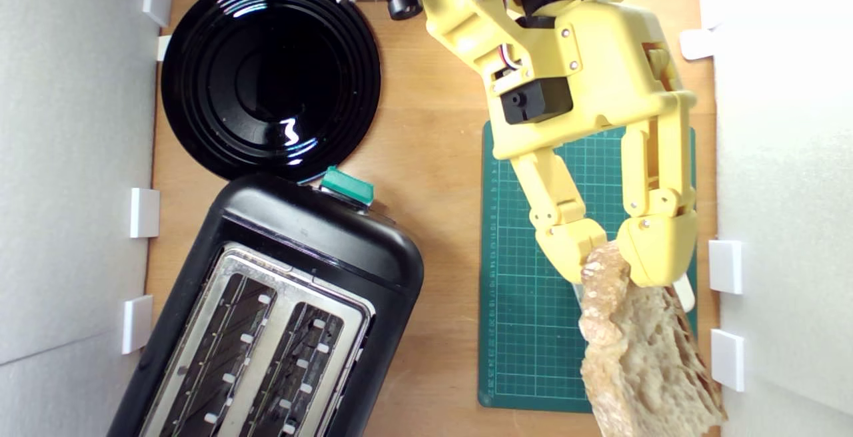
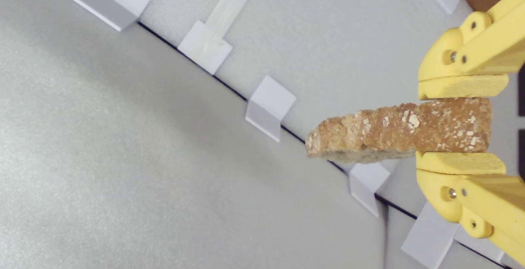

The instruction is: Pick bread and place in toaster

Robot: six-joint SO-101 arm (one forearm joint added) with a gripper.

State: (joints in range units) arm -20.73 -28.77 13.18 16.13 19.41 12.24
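Note:
My yellow gripper [image 1: 610,254] is shut on the bread [image 1: 643,350], a rustic slice with a floury golden crust and holey pale crumb. The slice hangs clear of the surface over the green cutting mat [image 1: 526,304] at the exterior view's right. In the wrist view the gripper [image 2: 459,125] pinches the bread [image 2: 393,131] by its crust edge, both pads pressed flat against it. The black toaster [image 1: 280,310] lies at the exterior view's lower left, its two slots empty in the silver top plate, its green lever knob [image 1: 346,186] towards the plate.
A round glossy black plate [image 1: 270,70] sits at the exterior view's upper left, touching the toaster's end. White foam walls [image 1: 780,177] with small white brackets enclose both sides. A white block [image 1: 686,290] peeks out behind the bread on the mat.

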